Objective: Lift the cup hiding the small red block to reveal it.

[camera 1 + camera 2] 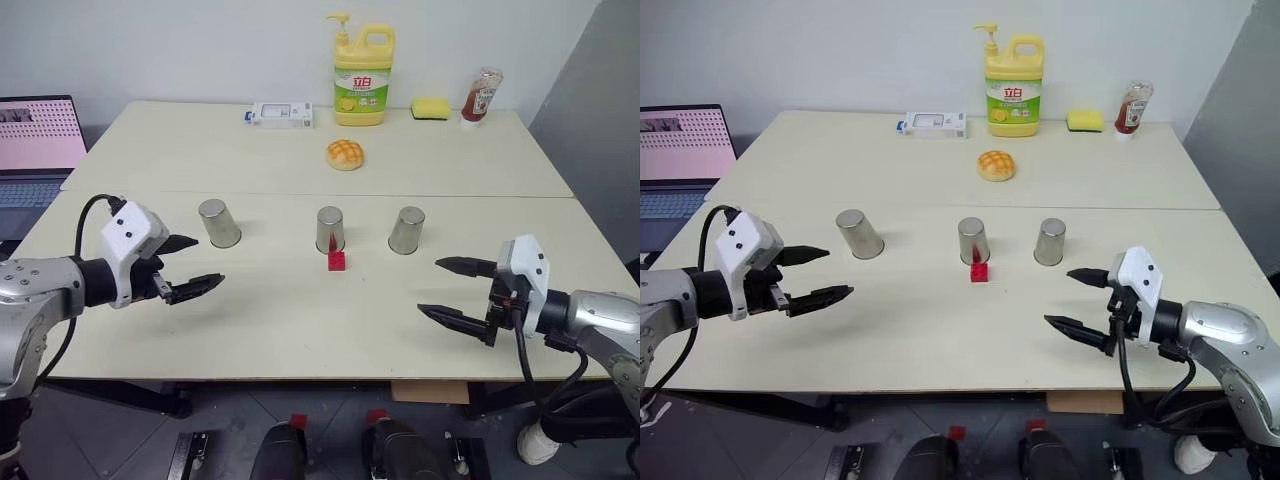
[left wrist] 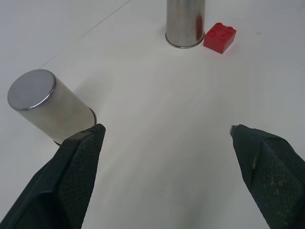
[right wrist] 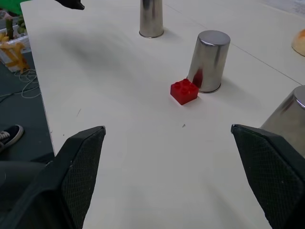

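Small red block (image 1: 337,261) seen uncovered, just in front of mid cup (image 1: 331,229). Left gripper (image 1: 186,266) & right gripper (image 1: 455,290) held nearer than block, fingers spread, nothing pinched.

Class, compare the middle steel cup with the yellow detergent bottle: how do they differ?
The shiny tapered steel middle cup is small, plain and upside down; the yellow plastic detergent bottle is taller, labelled and pump-topped. The cup stands beside the small red block; the bottle stands at the far edge. Both rest on the table.

Bare tabletop (image 1: 300,330) lay along the near edge. Mid-tabletop, three cups (image 1: 330,229) stood well apart, gaps between them; the red block (image 1: 337,261) sat just before the middle one.
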